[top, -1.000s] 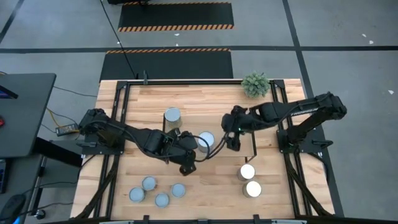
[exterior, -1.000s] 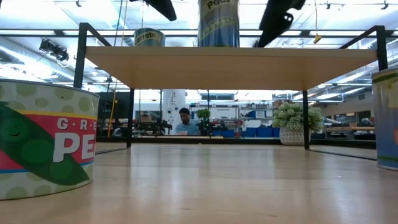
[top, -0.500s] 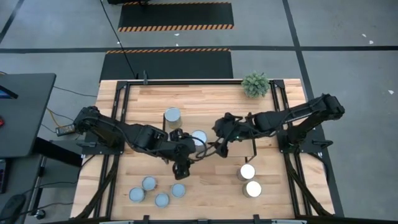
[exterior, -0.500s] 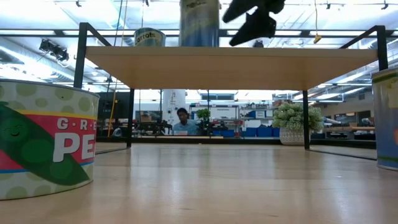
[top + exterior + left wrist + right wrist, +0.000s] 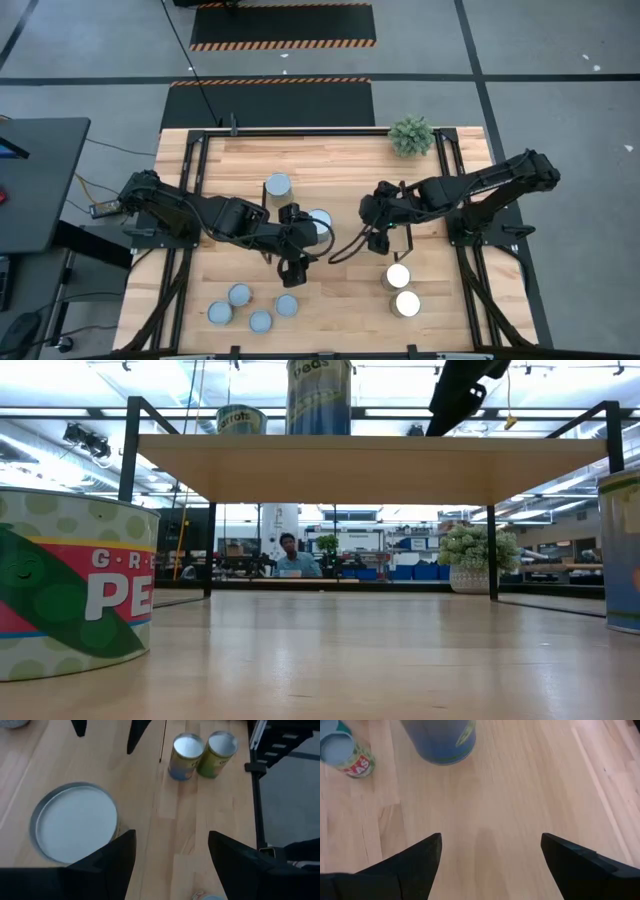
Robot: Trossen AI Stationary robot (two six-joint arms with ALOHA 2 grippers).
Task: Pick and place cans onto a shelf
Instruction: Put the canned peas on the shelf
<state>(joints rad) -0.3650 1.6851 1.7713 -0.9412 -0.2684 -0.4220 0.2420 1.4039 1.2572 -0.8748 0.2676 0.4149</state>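
Left end effector: your left end effector [image 5: 292, 271] hangs over the desk [image 5: 340, 300], just off the front edge of the shelf [image 5: 370, 468]. Its fingers [image 5: 111, 857] are spread and empty.
Nearest can: the wide white-topped can [image 5: 320, 222] stands upright on the shelf, close beside this end effector but not between its fingers.
Right end effector: your right end effector [image 5: 378, 240] is over the shelf, further along from that can and apart from it. It is released, with bare wood between its fingers [image 5: 417, 860].
Second shelf can: a grey-topped can [image 5: 278, 185] stands towards the back of the shelf.
Waiting cans: a wide pair [image 5: 402, 290] stands on the desk near the right end effector, and four small cans [image 5: 251, 307] cluster at the front on the left arm's side.
Low view only: you can read the labels, and both shelf cans [image 5: 318, 397] [image 5: 240, 419] sit flat on the board.
Left wrist only: the near can's rim [image 5: 75, 822] almost reaches one finger, and the wide pair [image 5: 202, 754] stands touching.
Right wrist only: a blue can wall [image 5: 440, 740] lies ahead of the open fingers.
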